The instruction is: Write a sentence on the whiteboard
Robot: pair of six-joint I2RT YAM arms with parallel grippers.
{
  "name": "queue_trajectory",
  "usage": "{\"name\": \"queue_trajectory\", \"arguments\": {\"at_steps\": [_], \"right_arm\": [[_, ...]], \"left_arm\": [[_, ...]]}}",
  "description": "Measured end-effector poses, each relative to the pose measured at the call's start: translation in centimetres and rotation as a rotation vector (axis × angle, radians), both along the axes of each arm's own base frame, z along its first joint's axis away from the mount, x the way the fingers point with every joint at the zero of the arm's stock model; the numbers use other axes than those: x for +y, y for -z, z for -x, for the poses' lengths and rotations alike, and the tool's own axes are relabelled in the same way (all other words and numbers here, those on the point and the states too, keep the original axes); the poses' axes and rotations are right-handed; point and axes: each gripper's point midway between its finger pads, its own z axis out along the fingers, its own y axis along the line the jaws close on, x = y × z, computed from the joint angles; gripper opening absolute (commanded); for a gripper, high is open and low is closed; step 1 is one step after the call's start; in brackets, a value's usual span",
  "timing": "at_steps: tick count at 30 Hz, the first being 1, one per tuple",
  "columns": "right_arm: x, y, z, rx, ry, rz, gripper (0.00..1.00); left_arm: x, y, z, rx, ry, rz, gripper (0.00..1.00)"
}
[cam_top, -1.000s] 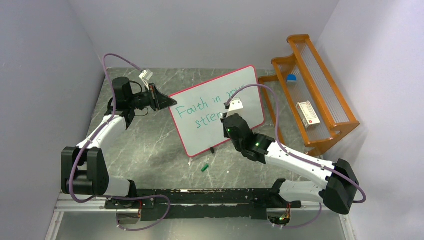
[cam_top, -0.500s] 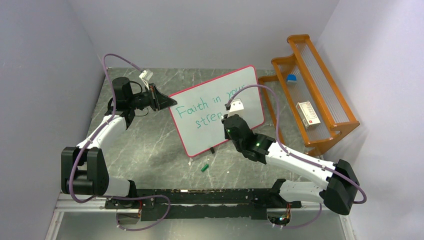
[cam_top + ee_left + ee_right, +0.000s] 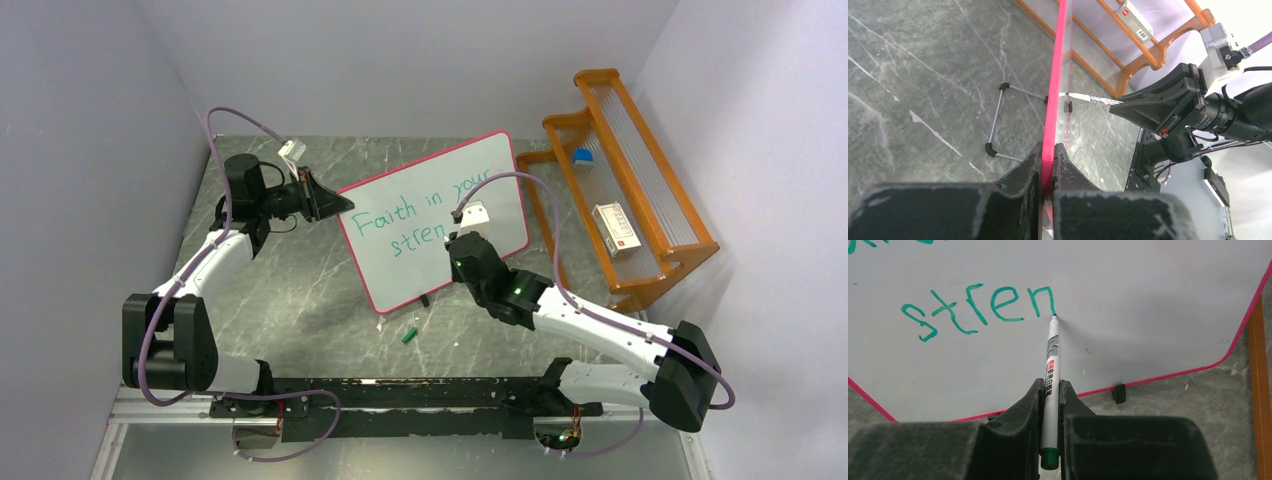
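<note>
Two lines of the green handwritten sentence [image 3: 420, 222] read "Faith in your stren" on the white, pink-framed whiteboard [image 3: 400, 280] standing mid-counter. The right gripper [image 3: 1050, 387] has drifted slightly downward, uncovering "your", and pinches a white marker [image 3: 1052, 347] whose tip touches the board. The left gripper [image 3: 1049, 150], its arm outstretched, clamps the frame.

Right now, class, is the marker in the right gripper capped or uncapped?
Uncapped. The marker, clamped in the right gripper, has its bare tip on the whiteboard, at the end of "stren" in the sentence.

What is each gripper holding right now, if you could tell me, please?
Left gripper: closed on the pink frame of the whiteboard.
Right gripper: closed on a green marker, tip at the sentence.
</note>
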Motion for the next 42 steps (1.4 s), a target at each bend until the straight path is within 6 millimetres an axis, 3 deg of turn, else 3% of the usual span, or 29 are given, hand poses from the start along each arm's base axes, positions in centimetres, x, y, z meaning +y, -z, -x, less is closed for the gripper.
{"name": "queue_trajectory", "arguments": {"at_steps": [24, 42], "right_arm": [[-1.1, -2.1, -1.4, -0.076, 0.044, -0.035, 0.0], [-0.8, -1.6, -1.9, -0.068, 0.032, -0.027, 0.0]], "left_arm": [[0.0, 0.0, 0.0, 0.0, 0.0, -0.002, 0.05], [0.0, 0.0, 0.0, 0.001, 0.001, -0.002, 0.05]]}}
